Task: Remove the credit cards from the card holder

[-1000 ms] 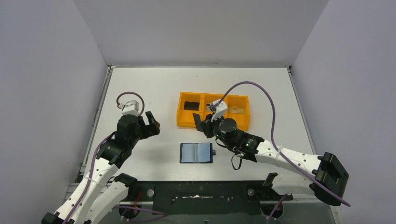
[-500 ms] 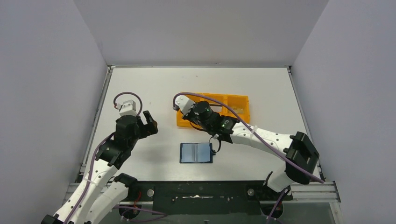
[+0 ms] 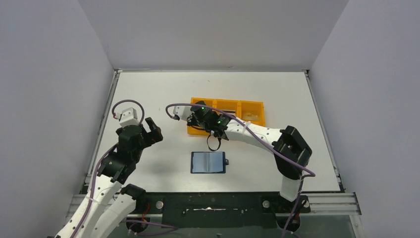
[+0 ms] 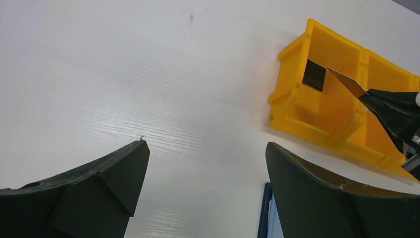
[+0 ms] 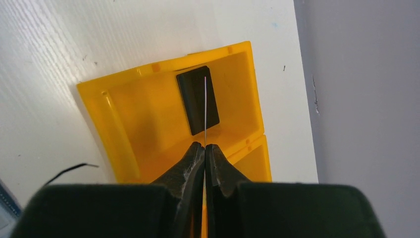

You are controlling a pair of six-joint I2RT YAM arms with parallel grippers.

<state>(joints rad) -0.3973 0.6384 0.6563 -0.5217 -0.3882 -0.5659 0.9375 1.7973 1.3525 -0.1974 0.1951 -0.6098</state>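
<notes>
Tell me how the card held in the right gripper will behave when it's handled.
The card shows as a hairline edge-on, straight beyond the right gripper, so probably stiff yet very light. Its thin, likely smooth faces could slip from a light pinch. Released over the orange tray, it should fall flat rather than roll, perhaps onto the dark card.

Lab cell: white table (image 3: 148, 89), plain grey walls (image 3: 49, 74).
</notes>
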